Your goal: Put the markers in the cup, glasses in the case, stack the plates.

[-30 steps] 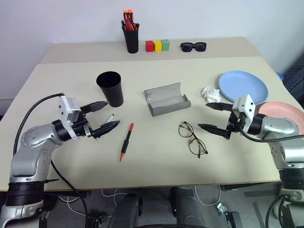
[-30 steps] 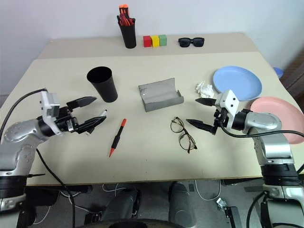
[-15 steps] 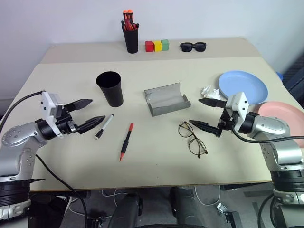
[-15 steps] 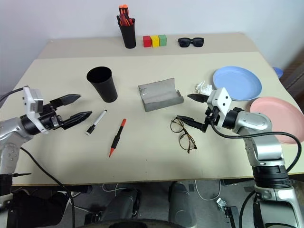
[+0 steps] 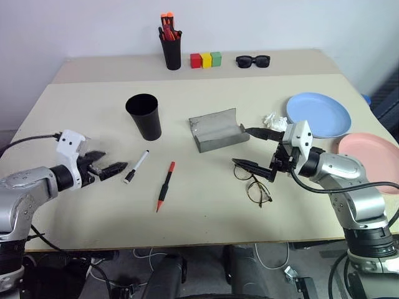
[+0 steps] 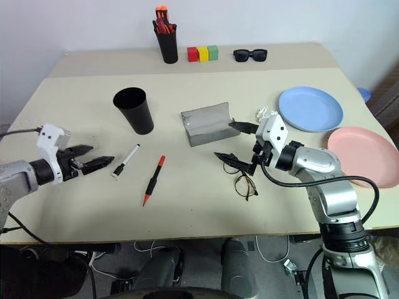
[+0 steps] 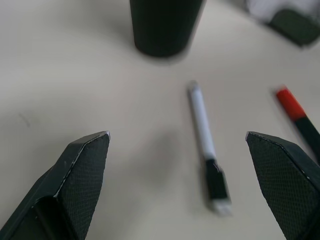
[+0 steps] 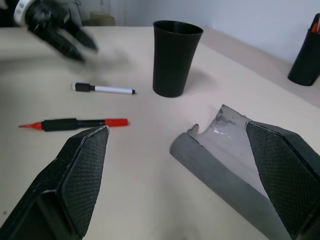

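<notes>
The left gripper is hovering low with jaws spread wide and empty, pointing at the white marker lying beside the red marker before the black cup; the right gripper, jaws wide and empty, is hanging between the open grey case and the wire-framed glasses on the table

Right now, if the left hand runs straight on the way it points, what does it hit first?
Most likely the white marker: it lies between the open left hand's fingers in the wrist view, just ahead of the tips. The black cup stands beyond it. Height over the table is hard to judge, so the hand could pass above.
</notes>
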Robot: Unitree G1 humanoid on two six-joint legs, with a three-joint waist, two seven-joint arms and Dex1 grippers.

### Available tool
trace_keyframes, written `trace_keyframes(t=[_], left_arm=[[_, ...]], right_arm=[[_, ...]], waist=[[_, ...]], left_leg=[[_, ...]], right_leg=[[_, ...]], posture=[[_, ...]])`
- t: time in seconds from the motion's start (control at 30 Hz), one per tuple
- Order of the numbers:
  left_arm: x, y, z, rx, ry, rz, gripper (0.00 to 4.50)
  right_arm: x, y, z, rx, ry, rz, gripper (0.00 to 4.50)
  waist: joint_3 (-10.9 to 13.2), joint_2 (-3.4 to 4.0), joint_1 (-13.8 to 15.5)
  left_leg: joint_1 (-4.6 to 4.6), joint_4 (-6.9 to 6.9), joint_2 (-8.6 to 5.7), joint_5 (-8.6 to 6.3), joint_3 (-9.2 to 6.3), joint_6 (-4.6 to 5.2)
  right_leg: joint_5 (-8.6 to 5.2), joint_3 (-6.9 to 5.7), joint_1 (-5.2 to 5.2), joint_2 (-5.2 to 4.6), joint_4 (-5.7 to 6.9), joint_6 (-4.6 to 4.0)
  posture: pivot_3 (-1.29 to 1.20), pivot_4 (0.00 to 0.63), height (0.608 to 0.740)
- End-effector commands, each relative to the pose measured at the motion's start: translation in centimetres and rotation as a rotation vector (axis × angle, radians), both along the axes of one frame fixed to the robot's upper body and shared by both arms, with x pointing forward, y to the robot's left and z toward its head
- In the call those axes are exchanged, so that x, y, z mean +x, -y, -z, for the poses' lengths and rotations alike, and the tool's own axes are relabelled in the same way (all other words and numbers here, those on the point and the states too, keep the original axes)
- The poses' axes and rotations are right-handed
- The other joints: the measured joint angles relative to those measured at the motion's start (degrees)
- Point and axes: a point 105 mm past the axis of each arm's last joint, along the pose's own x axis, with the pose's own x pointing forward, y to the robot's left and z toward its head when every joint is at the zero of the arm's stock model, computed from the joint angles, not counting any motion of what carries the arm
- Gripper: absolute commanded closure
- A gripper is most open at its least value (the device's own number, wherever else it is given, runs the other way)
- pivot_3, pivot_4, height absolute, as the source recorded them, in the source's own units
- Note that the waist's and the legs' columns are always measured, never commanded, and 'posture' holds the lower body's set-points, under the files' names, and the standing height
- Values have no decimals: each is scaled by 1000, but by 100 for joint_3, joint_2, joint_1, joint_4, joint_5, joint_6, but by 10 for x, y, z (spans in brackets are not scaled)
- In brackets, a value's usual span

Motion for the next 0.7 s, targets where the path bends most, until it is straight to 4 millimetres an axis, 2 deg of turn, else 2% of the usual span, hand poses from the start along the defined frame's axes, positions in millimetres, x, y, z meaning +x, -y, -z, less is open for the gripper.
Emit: trace_keyframes(t=[0.03, 0.13, 0.33, 0.5, 0.6, 0.7], left_arm=[[1, -1, -3, 99, -37, -51, 0], [2, 13, 1, 44, -114, -46, 0], [1, 25, 11, 76, -255, 5, 0], [5, 30, 15, 102, -289, 18, 0], [6, 27, 19, 160, -291, 18, 855], [10, 27, 16, 153, -275, 17, 2328]], right_arm=[[-5, -4, -7, 17, 39, -19, 44], [-7, -7, -4, 15, 37, -24, 44], [-11, -6, 1, 21, 28, -14, 44], [-11, -6, 2, 26, 29, -4, 44], [-12, -6, 3, 24, 29, 1, 0], [-13, -6, 4, 23, 29, 5, 0]], waist=[[0, 0, 6], [0, -1, 22], [-2, -3, -9], [-2, -3, 4], [-2, -3, -2], [-2, -3, 4]], left_leg=[[0, 0, 0, 0, -1, 0], [1, 2, -1, 1, -2, -2], [0, -2, -3, 1, 0, -3], [1, -2, -3, 2, 0, -3], [1, -2, -3, 2, 0, -4], [1, -4, -2, 2, 1, -4]], right_leg=[[0, 0, 0, 0, 2, 0], [0, 0, 1, 0, 3, 0], [0, 1, -3, 1, 3, 0], [0, 1, -3, 1, 3, 0], [0, 2, -2, 1, 3, 0], [0, 3, -3, 1, 2, 0]], posture=[[0, 150, 740], [0, 150, 740], [0, 150, 740], [0, 150, 740], [0, 150, 740], [0, 150, 740]])
